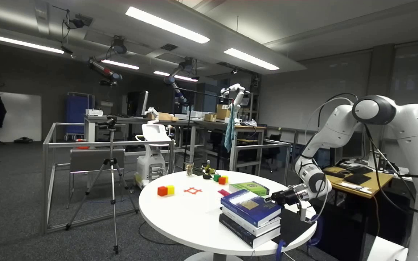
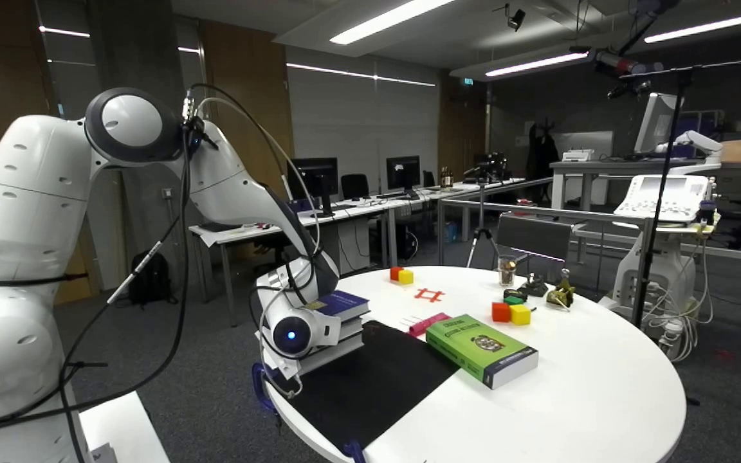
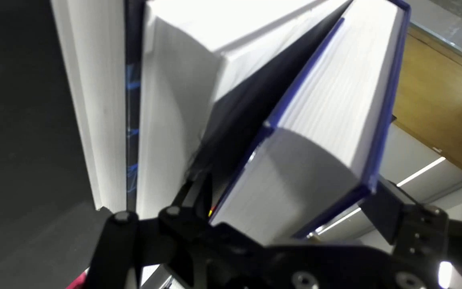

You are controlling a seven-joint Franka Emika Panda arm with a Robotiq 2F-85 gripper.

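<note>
Wrist view: jaws astride tilted blue book [image 3: 315, 142].

I stood in a robotics lab | robot arms [image 1: 107, 71] hung from the ceiling [image 1: 285, 21] | a tripod [image 1: 113, 181] stood by metal rails [image 1: 85, 144] | screens [image 2: 403, 173] sat on desks [image 2: 359, 209]

Clear glass tumbler [image 1: 189, 169] near far edge of round white table [image 1: 187, 214], red cube [image 1: 162, 191] beside yellow cube [image 1: 171, 189]

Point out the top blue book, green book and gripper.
Top blue book [image 1: 251, 205]: in an exterior view, on its cover.
Green book [image 2: 478, 348]: in an exterior view, on its top cover.
Gripper [image 3: 290, 189]: in the wrist view, midway between its fingertips.
</note>
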